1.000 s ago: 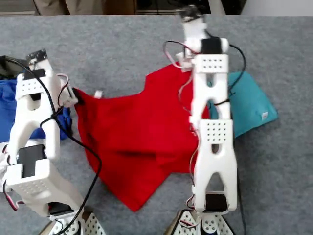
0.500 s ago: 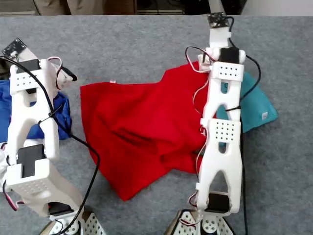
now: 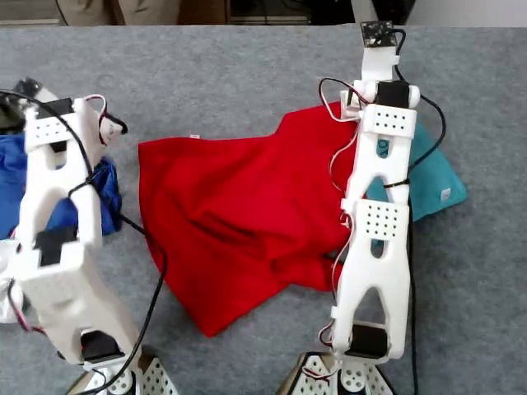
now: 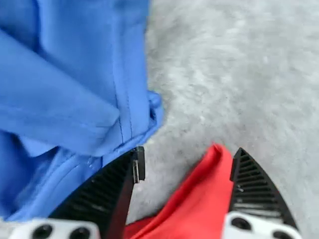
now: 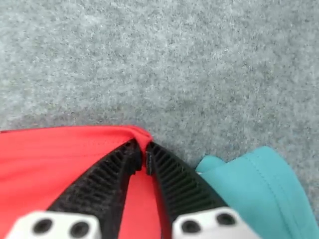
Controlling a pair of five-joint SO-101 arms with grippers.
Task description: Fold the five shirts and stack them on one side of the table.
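Grey table [image 3: 206, 74] running edge to edge, and the big piece on it is the red shirt [image 3: 239, 214], spread out and rumpled across the middle, one point of cloth trailing toward the near edge between the two arm bases. The right arm [image 3: 375, 239] stretches from the near edge out toward the far edge, lying over the red shirt's right side. The left arm [image 3: 53, 222] stands along the left edge, bent over the blue shirt [image 3: 10, 177], which is bunched up in folds hard against that edge. Over toward the right edge sits the teal shirt [image 3: 432, 177], partly under the right arm, its rounded edge just beside the red cloth with a sliver of table between them in the right wrist view. Now the right gripper [image 5: 144, 152]: clenched, toothed jaws pinched together on the far hem of the red shirt. And the left gripper [image 4: 187, 164]: released, jaws wide apart, a corner of the red shirt lying in the gap against one jaw, blue cloth just beside the other.
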